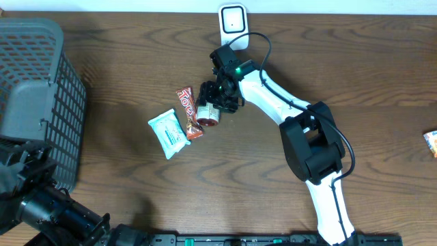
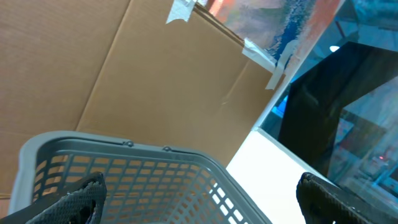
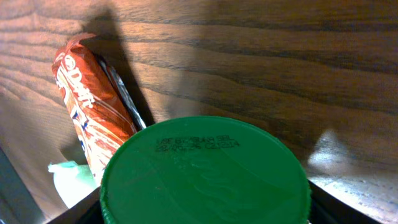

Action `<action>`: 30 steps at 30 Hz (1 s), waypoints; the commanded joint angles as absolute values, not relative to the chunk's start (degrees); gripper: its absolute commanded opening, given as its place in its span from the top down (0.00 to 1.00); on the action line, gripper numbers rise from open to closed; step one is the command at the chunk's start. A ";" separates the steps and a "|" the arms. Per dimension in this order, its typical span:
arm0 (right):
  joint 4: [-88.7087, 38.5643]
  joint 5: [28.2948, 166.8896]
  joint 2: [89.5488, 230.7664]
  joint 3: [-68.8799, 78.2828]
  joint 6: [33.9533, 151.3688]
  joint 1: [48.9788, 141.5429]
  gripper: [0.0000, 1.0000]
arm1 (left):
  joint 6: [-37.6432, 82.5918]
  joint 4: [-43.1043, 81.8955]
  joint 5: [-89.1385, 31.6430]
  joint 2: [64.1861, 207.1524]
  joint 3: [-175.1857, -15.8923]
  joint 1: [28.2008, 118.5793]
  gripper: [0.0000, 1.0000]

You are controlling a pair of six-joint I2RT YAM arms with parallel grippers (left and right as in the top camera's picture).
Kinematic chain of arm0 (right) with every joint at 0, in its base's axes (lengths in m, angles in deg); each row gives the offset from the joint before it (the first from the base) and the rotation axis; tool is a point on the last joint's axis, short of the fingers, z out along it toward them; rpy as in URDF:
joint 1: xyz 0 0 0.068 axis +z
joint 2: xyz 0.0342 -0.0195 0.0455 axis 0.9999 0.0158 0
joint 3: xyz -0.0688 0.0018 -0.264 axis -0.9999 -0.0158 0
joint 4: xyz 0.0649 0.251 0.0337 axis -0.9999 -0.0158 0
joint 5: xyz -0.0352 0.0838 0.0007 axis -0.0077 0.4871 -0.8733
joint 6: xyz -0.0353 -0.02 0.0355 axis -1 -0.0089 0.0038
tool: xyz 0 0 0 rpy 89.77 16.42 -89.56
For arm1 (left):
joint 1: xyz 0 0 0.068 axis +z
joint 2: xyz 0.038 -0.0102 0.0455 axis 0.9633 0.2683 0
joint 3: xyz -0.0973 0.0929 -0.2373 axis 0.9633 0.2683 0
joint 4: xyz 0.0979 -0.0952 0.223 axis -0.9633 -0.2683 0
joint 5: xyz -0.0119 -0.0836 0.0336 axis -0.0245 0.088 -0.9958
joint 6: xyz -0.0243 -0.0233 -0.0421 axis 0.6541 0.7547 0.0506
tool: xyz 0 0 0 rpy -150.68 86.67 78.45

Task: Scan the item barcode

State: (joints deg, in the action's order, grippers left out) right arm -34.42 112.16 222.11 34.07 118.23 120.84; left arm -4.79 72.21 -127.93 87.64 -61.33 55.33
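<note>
The right pincer (image 1: 217, 99) straddles the green-lidded jar (image 3: 205, 171), fingers flanking its lid; whether it yet pinches cannot be told. The jar sits on the surface (image 1: 341, 61) beside a red snack packet (image 1: 189, 111), near the white scanner (image 1: 232, 20), its likely destination

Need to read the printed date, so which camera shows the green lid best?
Right wrist: the green lid fills the lower frame, face-on, its printed line visible. Overhead, the right claw covers it. Left wrist shows only a basket and cardboard, no lid.
</note>
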 commanded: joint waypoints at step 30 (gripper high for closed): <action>-59.18 66.48 216.69 33.76 108.49 121.33 0.45 | -5.12 72.48 -130.60 87.22 -61.75 55.61 0.02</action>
